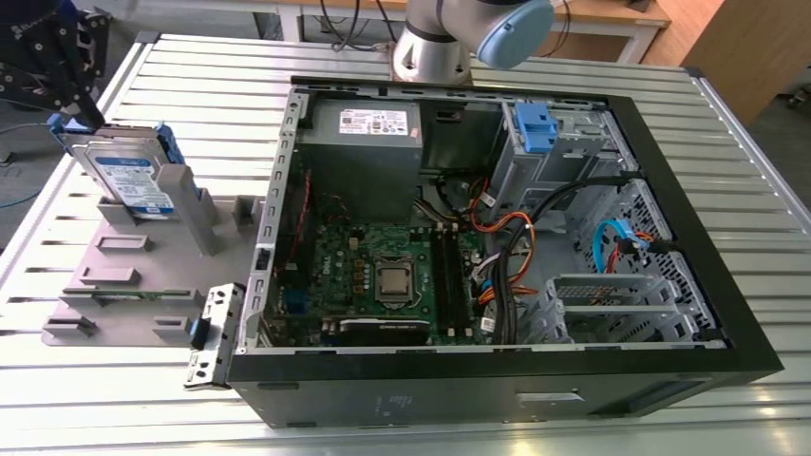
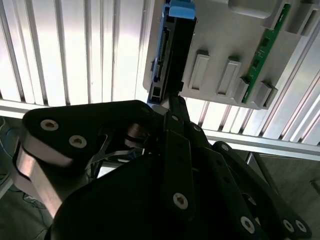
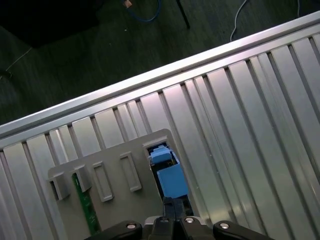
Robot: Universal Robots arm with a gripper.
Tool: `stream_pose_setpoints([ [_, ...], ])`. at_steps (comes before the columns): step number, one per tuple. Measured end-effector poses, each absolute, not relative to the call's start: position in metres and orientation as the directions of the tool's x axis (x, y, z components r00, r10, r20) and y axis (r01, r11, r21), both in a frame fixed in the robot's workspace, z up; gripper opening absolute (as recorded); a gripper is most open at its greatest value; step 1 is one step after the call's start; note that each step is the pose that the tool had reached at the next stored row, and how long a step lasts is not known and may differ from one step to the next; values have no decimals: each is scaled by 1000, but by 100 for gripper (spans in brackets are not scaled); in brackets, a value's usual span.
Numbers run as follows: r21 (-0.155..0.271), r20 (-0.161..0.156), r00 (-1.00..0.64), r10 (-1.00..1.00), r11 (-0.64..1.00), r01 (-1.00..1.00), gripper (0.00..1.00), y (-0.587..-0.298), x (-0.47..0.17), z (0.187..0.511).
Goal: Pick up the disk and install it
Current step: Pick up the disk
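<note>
Arm reaches from behind the open computer case toward the exterior view's left; gripper points down, closed beside the upper end of the disk; disk stands tilted in a slot of the grey holder, its white-and-blue label outward; ribbed metal table; dark floor with cables beyond the table edge.

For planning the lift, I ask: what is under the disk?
The disk stands on edge in the grey holder, which lies on the slatted table. Its lower edge is hidden inside the holder, so how it is seated cannot be seen.
</note>
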State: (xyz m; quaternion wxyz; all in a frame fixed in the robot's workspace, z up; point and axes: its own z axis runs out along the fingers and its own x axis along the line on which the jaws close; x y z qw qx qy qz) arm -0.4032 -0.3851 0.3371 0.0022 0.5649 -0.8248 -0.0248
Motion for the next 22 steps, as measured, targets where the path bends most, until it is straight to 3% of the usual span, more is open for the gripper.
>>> stream_pose_setpoints([
  [22,44,-30,-156,-987,155,-987,11,-385,-401,336],
])
